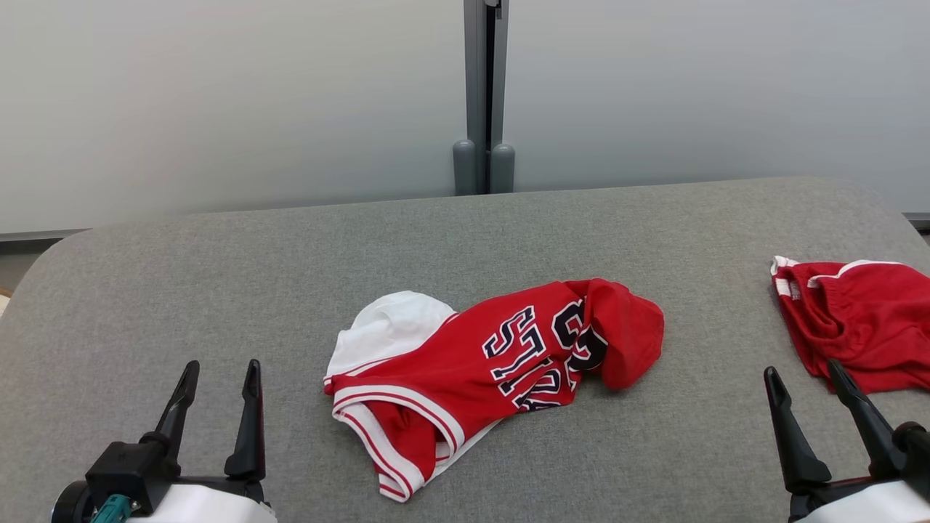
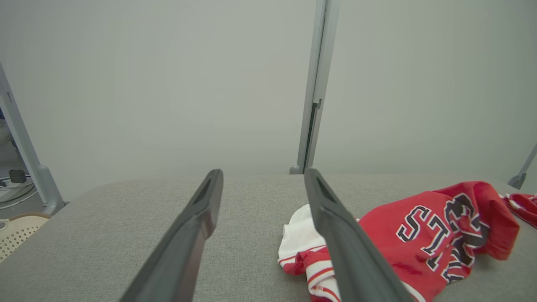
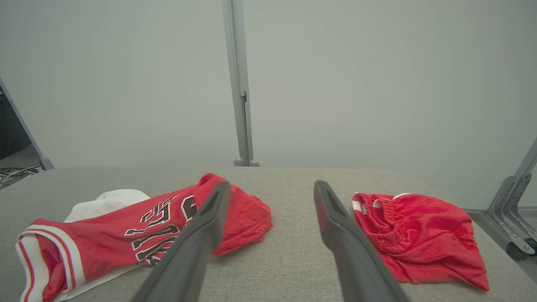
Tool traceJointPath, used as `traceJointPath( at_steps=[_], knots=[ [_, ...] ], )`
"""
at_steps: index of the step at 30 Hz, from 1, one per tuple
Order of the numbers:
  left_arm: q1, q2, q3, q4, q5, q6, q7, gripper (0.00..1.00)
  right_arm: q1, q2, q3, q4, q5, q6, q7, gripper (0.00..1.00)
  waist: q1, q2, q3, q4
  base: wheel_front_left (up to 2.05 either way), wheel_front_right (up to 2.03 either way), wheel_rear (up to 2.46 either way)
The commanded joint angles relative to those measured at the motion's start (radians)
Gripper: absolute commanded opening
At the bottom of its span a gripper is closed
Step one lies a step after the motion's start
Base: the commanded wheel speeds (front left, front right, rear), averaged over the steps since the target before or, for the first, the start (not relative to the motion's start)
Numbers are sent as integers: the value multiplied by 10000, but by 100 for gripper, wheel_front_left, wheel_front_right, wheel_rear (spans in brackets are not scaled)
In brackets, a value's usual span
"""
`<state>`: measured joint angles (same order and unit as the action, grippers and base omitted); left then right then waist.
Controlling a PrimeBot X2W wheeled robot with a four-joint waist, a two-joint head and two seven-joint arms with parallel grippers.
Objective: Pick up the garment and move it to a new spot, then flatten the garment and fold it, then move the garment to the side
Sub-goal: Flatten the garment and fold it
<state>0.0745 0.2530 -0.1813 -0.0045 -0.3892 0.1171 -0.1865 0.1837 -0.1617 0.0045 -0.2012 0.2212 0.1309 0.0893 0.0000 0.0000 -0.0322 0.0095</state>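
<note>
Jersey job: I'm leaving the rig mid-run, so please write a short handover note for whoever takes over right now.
Left hand: open, empty, at the front left of the grey table.
Right hand: open, empty, at the front right, close to the red shorts.
Things: the red jersey lies crumpled mid-table, with white fabric showing at its left end. The shorts lie bunched at the right edge.
Done: nothing visible. The jersey is neither flat nor folded.
Left: pick it up, move it, flatten, fold, set aside.
</note>
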Motion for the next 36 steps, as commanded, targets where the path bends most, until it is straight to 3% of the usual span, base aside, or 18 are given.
traceJointPath(
  at_steps=[1, 12, 18, 25, 29, 36],
  knots=[
    [67, 52, -21, -42, 10, 70, -3, 100, -83, -34, -51, -34, 37, -4, 19, 100, 0, 0, -3, 14, 0, 0, 0],
    [-75, 48, -198, -102, 98, 165, 148, 100, -47, 25, -117, 7, 61, -4, 44, 100, 0, 0, -9, 83, 0, 0, 0],
    [-567, -35, -499, -183, 220, 69, 222, 100, -296, -202, -343, 652, 314, -4, 84, 100, 0, 0, 361, 533, 0, 0, 0],
    [-1811, -350, -859, -351, 410, -130, -54, 100, -2045, -918, -504, 2188, 629, -4, 75, 100, 0, 0, 1918, 1371, 0, 0, 0],
    [-2694, -650, -1068, -133, 478, -355, -374, 100, -3818, -1379, -141, 4030, 926, -4, 69, 100, 0, 0, 2880, 1900, 0, 0, 0],
    [-3348, -913, -1148, 279, 561, -546, -624, 100, -5542, -1659, 726, 6660, 1336, -4, 594, 100, 0, 0, 3391, 2201, 0, 0, 0]
  ],
)
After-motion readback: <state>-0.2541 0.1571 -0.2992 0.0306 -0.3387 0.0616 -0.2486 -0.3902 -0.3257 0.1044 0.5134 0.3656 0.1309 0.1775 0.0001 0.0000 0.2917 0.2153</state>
